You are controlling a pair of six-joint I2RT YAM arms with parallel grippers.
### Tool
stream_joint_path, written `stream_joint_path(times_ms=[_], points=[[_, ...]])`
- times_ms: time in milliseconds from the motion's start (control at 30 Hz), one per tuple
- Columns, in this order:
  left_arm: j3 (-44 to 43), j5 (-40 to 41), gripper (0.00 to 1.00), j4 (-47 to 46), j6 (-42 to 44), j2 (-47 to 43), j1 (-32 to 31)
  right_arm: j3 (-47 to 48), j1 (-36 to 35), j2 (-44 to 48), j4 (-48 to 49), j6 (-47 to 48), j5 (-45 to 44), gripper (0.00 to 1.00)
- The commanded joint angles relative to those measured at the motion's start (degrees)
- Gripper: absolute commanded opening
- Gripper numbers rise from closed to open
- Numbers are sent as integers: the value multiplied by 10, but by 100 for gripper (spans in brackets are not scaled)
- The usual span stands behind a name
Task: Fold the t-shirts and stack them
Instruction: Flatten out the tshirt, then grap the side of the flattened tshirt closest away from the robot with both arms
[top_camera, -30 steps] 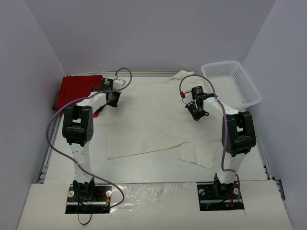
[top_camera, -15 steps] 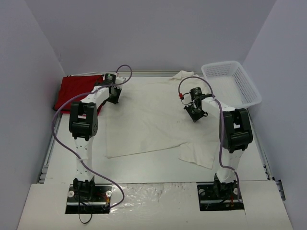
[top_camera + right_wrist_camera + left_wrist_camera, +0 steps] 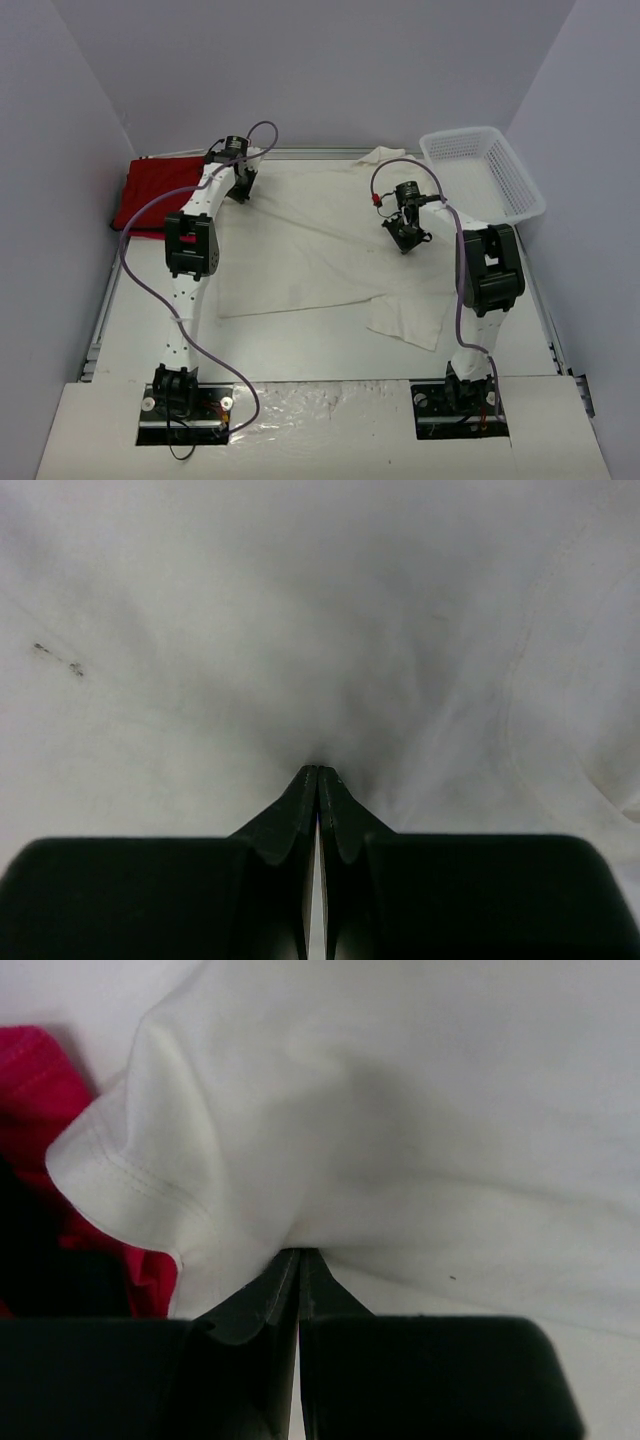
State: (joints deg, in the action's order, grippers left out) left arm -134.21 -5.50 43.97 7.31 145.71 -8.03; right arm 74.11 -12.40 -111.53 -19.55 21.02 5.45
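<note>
The left hand (image 3: 298,1265) is pinched tight shut on the white shirt (image 3: 310,250). It has a fold of cloth right by a sleeve, and the stitched sleeve edge curls out beside it. The right hand (image 3: 318,780) is pinched tight shut too. The same shirt bunches up in little folds at its tips.

The left hand is at the far end of the shirt, near its far left corner, and the right one is about midway between the far and near edges, toward its right side. The shirt lies spread out across the middle of the table (image 3: 300,345). It is wrinkled, and one sleeve sticks out at the near right.

The red shirts (image 3: 150,190) sit in a flat pile at the far left, just beside the left hand. A white basket (image 3: 500,175) full of little holes sits at the far right corner.
</note>
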Motion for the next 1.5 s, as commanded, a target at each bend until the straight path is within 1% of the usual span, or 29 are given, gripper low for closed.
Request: stream_joint_path(times_ms=[0, 100, 167, 200, 267, 400, 533, 633, 700, 800, 833, 867, 900, 967, 1000, 1033, 1100, 1133, 1233, 1333, 1367, 1467], points=[[-76, 29, 2, 95, 13, 59, 6, 16, 2, -18, -18, -3, 3, 0], [-134, 46, 3, 102, 18, 84, 6, 16, 2, -25, -17, -1, -5, 0], [-155, 49, 2, 100, 19, 95, 6, 17, 2, -26, -18, -1, -6, 0], [-168, 64, 2, 90, 21, 96, 6, 18, 2, -26, -19, -1, -5, 0], [-174, 87, 2, 78, 22, 97, 5, 21, 2, -26, -21, -3, -4, 0], [-182, 108, 2, 39, 31, 95, 4, 24, 2, -25, -21, -1, -4, 0], [-215, 125, 2, 36, 39, 115, -1, 25, 2, -26, -22, -1, -6, 0], [-202, 124, 2, 29, 29, 104, -1, 28, 3, -19, -26, -1, -2, 0], [-172, 124, 3, 17, 26, 95, -2, 31, 3, -12, -28, 0, 1, 0], [-169, 133, 2, 25, 31, 92, -6, 38, 4, 5, -31, 2, 14, 0], [-168, 137, 2, 27, 34, 91, -5, 39, 6, 19, -32, 3, 22, 7], [-165, 141, 2, 26, 35, 89, -6, 41, 6, 28, -33, 5, 28, 19], [-163, 148, 2, 25, 37, 87, -6, 43, 7, 43, -33, 8, 34, 27], [-166, 154, 2, 25, 39, 86, -5, 47, 11, 55, -42, 11, 47, 29], [-170, 154, 2, 26, 39, 86, -5, 53, 17, 61, -44, 12, 53, 43], [-171, 154, 2, 26, 42, 85, -5, 54, 21, 73, -47, 16, 59, 48], [-183, 156, 2, 26, 46, 88, -7, 57, 37, 84, -52, 19, 70, 47], [-186, 163, 2, 25, 51, 89, -7, 56, 43, 86, -54, 20, 80, 49], [-199, 170, 2, 17, 63, 95, -8, 52, 64, 94, -57, 20, 90, 50], [-204, 192, 2, 2, 81, 101, -9, 39, 72, 98, -59, 20, 94, 48], [-204, 194, 2, 0, 85, 102, -9, 36, 72, 99, -61, 20, 93, 45], [-205, 196, 2, -12, 93, 108, -7, 18, 73, 109, -62, 22, 82, 44]])
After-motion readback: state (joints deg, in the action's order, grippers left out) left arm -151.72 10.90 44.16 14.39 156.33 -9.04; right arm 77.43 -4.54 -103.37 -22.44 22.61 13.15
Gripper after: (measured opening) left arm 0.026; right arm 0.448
